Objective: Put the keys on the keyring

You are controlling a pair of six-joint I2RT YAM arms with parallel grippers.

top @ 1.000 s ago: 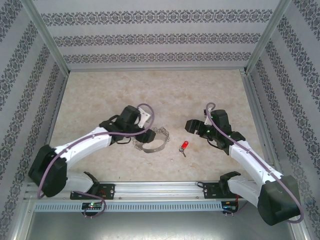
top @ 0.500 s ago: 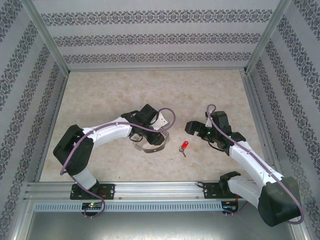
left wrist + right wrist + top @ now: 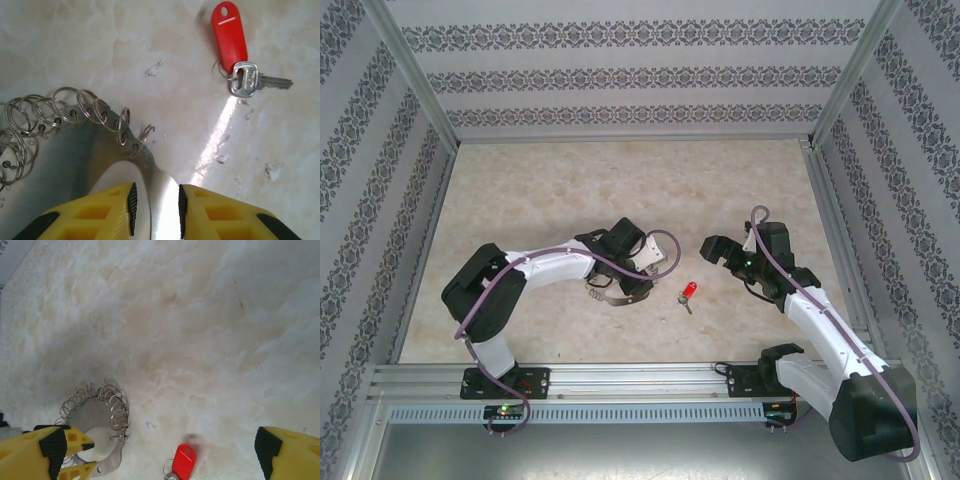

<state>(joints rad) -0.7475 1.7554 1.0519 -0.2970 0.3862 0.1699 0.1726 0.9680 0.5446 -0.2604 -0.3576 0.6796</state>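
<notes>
1. The small key with red plastic head (image 3: 230, 40) is smooth and glossy, its blade bright metal.
2. The wide grey metal hoop (image 3: 75, 150) looks brushed, dully reflective.
3. The pale marbled bench (image 3: 165, 50) shines, polished.

I log the key (image 3: 229, 35) as bright red on its plastic tag, with a silvery head and blade. To the left of the key, the keyring (image 3: 117, 145) is dull grey metal fringed with small shiny silver loops (image 3: 75, 102).

The left gripper (image 3: 155, 206) has yellow fingers with black pads (image 3: 132, 205). The right gripper (image 3: 162, 442) has the same yellow and black.

The table (image 3: 620, 180) under the key is cream with pale beige marbling.

Both arms (image 3: 545, 265) have white links and black joints, and their cables (image 3: 665, 245) are mauve.

The walls (image 3: 620, 75) beyond the key are white with bands of dark grey floral ornament. The frame rails (image 3: 620, 378) on the near side of the key are bare silver.
</notes>
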